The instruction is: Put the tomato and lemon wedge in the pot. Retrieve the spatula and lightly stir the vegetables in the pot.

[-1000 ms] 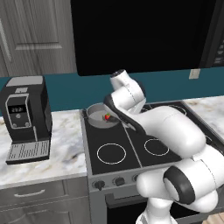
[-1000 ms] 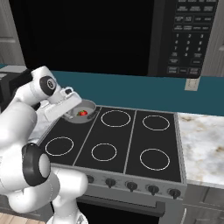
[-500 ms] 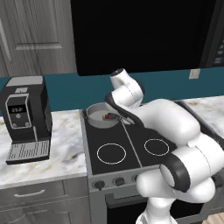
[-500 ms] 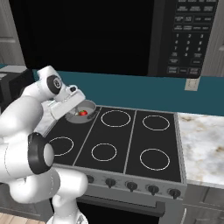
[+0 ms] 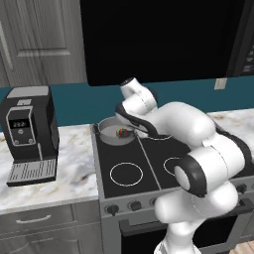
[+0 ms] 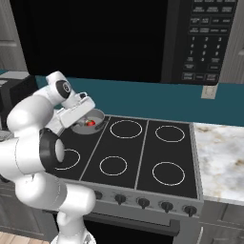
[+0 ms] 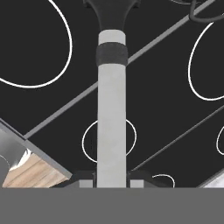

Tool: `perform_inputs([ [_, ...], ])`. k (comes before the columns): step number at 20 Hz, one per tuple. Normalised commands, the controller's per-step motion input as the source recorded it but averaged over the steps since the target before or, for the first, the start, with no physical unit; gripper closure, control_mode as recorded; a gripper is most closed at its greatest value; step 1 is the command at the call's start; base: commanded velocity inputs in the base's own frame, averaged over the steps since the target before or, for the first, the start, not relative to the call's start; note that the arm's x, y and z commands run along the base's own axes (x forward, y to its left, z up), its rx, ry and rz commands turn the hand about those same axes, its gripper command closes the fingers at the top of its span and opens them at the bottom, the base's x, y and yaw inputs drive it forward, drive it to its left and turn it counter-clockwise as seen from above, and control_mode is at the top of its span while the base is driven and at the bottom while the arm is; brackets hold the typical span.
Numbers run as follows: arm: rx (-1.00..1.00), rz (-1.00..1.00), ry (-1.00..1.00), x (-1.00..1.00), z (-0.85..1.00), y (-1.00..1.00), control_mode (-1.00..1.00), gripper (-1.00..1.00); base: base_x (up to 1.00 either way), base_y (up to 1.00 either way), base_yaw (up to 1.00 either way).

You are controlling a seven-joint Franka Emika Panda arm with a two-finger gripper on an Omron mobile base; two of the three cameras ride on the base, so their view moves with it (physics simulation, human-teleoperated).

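a: what have we got in the two-finger gripper [image 7: 111, 177]?
b: we're clamped on the slim spatula [image 7: 111, 109] — pale handle, black head.
a: and the vegetables?
b: the small red tomato [image 5: 122, 132] sits in the round grey metal pot [image 5: 106, 126] on the black stovetop [image 6: 143, 152] — we can't make out the wedge.

Layout at the stove, rear left burner

The pot [image 5: 115, 133] sits on the stove's [image 6: 138, 157] rear left burner, the tomato [image 6: 90, 123] inside it. The coffee machine [image 5: 29, 134] stands on the counter [image 5: 69, 168] left of the stove; the microwave [image 6: 143, 38] hangs above.
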Motion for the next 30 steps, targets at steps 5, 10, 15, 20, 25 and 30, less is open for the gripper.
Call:
perform_inputs([
  [5,-0.01,0.0,0.0,0.21,0.03,0.0,-1.0,1.0,0.0,0.0,0.0],
  [10,-0.07,0.01,0.0,0.27,-0.1,0.0,-1.0,1.0,0.0,0.0,0.0],
  [15,-0.08,0.02,0.0,0.19,-0.01,0.0,-1.0,1.0,0.0,0.0,0.0],
  [20,-0.08,0.07,-0.04,0.02,-0.09,-0.24,-1.0,1.0,0.0,0.0,0.0],
  [25,-0.1,0.12,-0.02,0.17,0.0,-0.23,-1.0,1.0,0.0,0.0,0.0],
  [30,-0.13,0.13,0.01,0.28,0.0,-0.02,-1.0,1.0,0.0,0.0,0.0],
])
